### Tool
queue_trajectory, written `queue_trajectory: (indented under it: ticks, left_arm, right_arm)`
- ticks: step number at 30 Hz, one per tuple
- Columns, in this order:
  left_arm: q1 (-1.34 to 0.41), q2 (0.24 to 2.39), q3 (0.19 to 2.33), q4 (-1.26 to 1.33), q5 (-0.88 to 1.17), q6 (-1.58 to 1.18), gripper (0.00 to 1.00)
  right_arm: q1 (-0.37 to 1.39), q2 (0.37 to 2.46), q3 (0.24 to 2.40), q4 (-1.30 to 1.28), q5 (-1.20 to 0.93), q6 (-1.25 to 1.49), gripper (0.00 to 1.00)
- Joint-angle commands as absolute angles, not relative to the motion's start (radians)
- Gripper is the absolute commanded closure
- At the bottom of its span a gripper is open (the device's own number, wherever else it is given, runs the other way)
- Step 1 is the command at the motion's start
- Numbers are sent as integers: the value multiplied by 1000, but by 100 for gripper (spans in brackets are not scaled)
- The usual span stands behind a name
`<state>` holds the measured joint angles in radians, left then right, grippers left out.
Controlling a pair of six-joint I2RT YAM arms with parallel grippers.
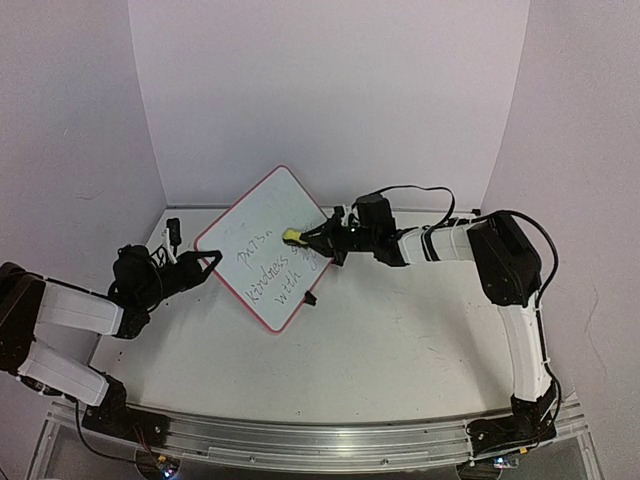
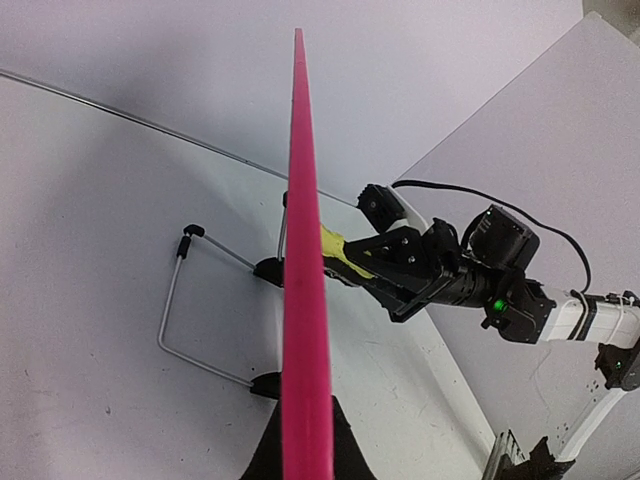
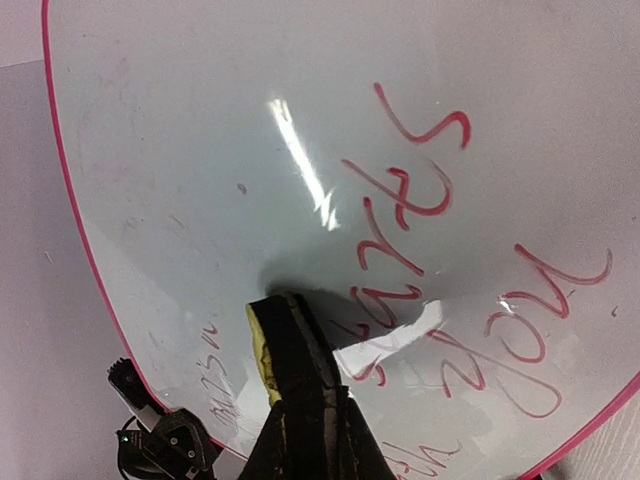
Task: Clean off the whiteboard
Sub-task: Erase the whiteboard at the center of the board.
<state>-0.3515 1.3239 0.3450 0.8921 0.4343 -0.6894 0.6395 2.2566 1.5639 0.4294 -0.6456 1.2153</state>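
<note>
Biggest risk first: the whiteboard (image 1: 262,225) stands propped up on the desk (image 1: 400,340), left of centre and near the back wall. Only your left tool (image 1: 205,262) steadies it, clenched on the frame at the left corner. Push too hard with the right arm and the board could pivot in that pinch, slide on its feet (image 1: 310,297) or fold back onto the wire stand (image 2: 187,238).

Next risk: your right tool (image 1: 305,240) is clenched on the yellow-and-black eraser block (image 1: 292,237), which is pressed to the board face near the middle. The block is small. A slanted stroke could twist it out of the fingers, or let the bare fingertips scrape the surface.

Smallest risk: light pressure would likely smear the ink instead of lifting it.

Board look: white, glossy with glare streaks, rounded corners, thin pink-red frame. Several handwritten lines cover the lower half, dark from above and red from the right wrist. The upper part is mostly bare.
</note>
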Motion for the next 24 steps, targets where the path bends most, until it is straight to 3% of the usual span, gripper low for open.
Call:
queue_trajectory:
  ticks: [1, 9, 24]
  left_arm:
    - [-409, 1375, 386, 827, 715, -690, 100]
    - [-460, 1425, 481, 717, 710, -729, 100]
    - [-498, 1368, 575, 409, 630, -698, 100]
  right_arm:
    - [709, 2271, 1722, 365, -700, 1177, 100]
    - [747, 2238, 1761, 330, -680, 1165, 100]
    - [665, 1965, 1243, 361, -629, 1078, 100]
